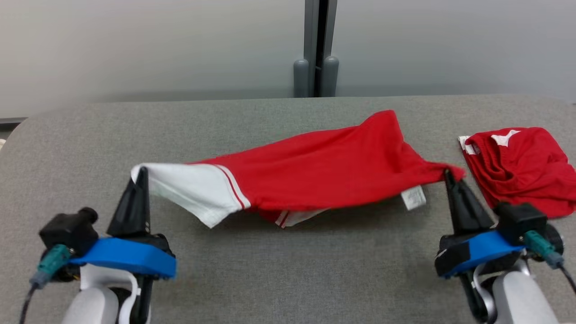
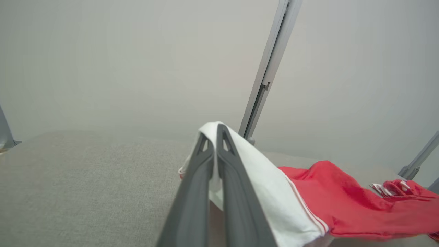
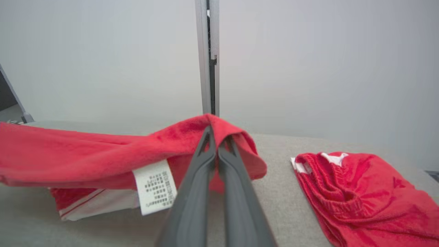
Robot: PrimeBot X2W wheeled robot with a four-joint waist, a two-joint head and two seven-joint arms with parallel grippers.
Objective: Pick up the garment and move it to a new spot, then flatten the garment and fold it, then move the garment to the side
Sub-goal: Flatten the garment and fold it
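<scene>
**Position.** The garment (image 1: pixel 315 166), red with one white end, is held stretched between both grippers above the middle of the grey table (image 1: pixel 288 279). It sags at its centre. The left gripper (image 1: pixel 142 171) is clamped on the white end at the left. The right gripper (image 1: pixel 447 173) is clamped on a bunched red corner at the right.

**Step in hand.** This is judged to be the carry to a new spot, ahead of flattening.
- Both grippers should be moved together and at equal height, so that the cloth is tensioned evenly and is not dragged out of either pinch.
- The doubled layer hanging below the middle should be let fall free before the garment is lowered.
- The second red garment (image 1: pixel 522 166), lying at the right just beside the right gripper, is to be cleared.

**Views.**
- In the head view, the full span and the sag are shown.
- In the right wrist view, the printed care label (image 3: pixel 156 187) and a white, red-striped hem tucked underneath are seen.
- In the left wrist view, white cloth is seen draped over the closed fingertips. How much cloth is caught cannot be told.
</scene>
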